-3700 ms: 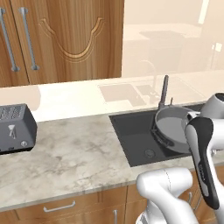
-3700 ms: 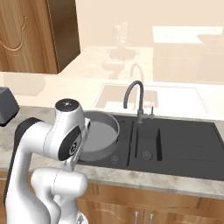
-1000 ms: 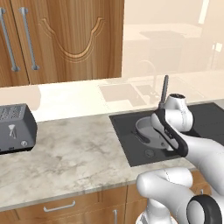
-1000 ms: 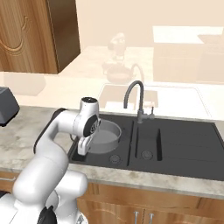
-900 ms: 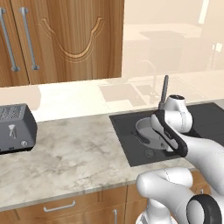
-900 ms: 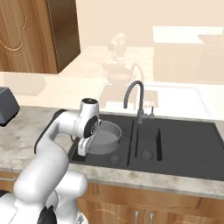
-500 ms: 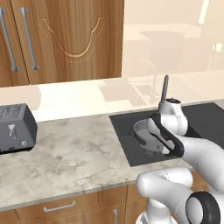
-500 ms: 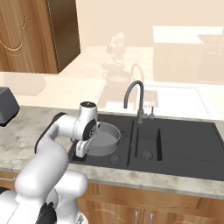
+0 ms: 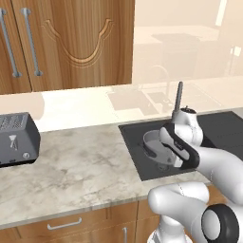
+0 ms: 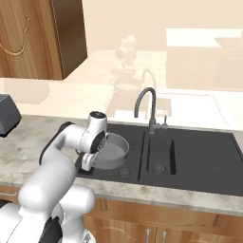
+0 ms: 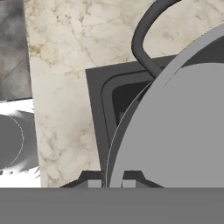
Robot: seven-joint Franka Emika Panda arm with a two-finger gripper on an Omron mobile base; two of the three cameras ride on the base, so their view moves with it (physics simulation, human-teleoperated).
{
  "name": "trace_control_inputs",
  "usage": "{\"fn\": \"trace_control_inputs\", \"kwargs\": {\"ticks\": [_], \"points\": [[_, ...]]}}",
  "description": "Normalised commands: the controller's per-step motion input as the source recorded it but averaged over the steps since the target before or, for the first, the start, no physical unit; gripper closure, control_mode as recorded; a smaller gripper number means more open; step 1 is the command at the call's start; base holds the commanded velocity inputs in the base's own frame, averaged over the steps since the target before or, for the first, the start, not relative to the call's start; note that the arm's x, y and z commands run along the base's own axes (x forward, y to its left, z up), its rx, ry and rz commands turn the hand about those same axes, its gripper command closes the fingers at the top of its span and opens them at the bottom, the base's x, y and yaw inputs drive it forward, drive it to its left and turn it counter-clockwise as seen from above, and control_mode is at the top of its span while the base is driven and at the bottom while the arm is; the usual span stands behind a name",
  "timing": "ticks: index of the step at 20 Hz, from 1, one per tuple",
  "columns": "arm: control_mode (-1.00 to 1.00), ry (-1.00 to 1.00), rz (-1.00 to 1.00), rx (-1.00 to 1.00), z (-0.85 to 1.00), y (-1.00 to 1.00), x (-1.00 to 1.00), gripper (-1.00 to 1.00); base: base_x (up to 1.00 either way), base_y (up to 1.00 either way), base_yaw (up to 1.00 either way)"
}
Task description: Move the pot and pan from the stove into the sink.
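While the toaster [image 9: 16, 140] sits at the far left end of the counter [image 9: 80, 166] in the left base view, the right base view catches just a corner of it at its left edge. Further right, the pot [image 10: 111, 150] is held above the left basin of the sink [image 10: 190, 156], near the basin's front left corner, with the gripper [image 11: 113, 183] pinching its rim; the hand view shows the rim running between the two fingertips [image 11: 93, 183], pressed together on the thin wall. That view also shows a dark side handle [image 11: 142, 41] arching over the counter edge, which the left base view also shows. The left base view shows the pot [image 9: 154, 144] partly behind the arm. The faucet [image 10: 146, 108] stands at the sink's back edge, its full curve clear in the right base view.
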Motion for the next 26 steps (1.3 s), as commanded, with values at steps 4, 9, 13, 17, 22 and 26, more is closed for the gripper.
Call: {"fn": "trace_control_inputs", "kwargs": {"ticks": [4,9,13,17,22,26], "points": [[-1.00,0.00,0.04,0.10,-0.03,-0.02,0.03,1.00,0.00,0.00,0.00],[-1.00,0.00,0.01,0.15,-0.02,0.00,0.04,1.00,0.00,0.00,0.00],[-1.00,0.00,0.00,0.02,-0.02,0.00,0.01,1.00,0.00,0.00,0.00],[-1.00,0.00,0.00,0.01,-0.28,0.00,0.13,1.00,0.00,0.00,0.00],[-1.00,0.00,-0.01,0.01,-0.27,0.00,0.42,1.00,0.00,0.00,0.00],[-1.00,-0.01,-0.01,0.03,-0.32,0.00,0.57,1.00,0.00,0.00,0.00]]}}
